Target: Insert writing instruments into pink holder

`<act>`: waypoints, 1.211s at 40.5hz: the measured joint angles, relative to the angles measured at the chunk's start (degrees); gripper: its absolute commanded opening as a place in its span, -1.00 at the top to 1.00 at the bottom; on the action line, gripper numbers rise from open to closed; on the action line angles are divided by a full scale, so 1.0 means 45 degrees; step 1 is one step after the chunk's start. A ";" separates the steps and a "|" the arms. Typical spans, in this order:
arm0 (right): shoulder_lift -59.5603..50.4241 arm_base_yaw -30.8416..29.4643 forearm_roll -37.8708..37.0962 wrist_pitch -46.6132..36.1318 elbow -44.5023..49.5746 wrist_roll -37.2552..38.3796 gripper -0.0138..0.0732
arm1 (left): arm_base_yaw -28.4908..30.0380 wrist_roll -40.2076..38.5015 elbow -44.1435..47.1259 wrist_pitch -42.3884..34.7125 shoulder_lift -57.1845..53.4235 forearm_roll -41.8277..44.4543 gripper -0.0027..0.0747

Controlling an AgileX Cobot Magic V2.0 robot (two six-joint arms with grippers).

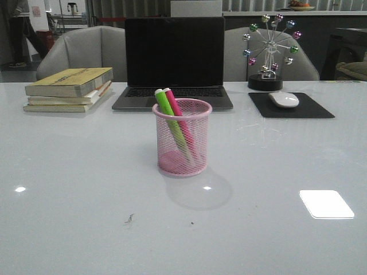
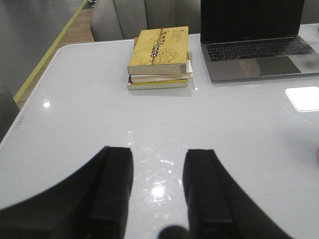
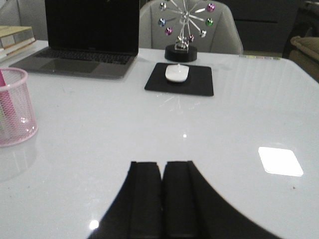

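On the left of the white tabletop (image 1: 69, 172) we see a stack of books (image 1: 70, 89). Our left gripper (image 2: 158, 184) has its jaws spread wide, holding nothing. In the middle stands the pink holder (image 1: 182, 137), with the green marker (image 1: 170, 117) and pink marker (image 1: 175, 107) leaning inside it. Our right gripper (image 3: 162, 196) has its jaws pressed together.

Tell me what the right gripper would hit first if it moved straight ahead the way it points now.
Probably the mouse on its mat; the right gripper points that way over bare table. Depth and height are unclear.
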 measured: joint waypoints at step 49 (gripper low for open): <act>0.0000 0.0000 0.0000 0.1089 0.0000 0.0000 0.57 | 0.0000 0.0000 0.1361 -0.0499 -0.0702 0.0000 0.30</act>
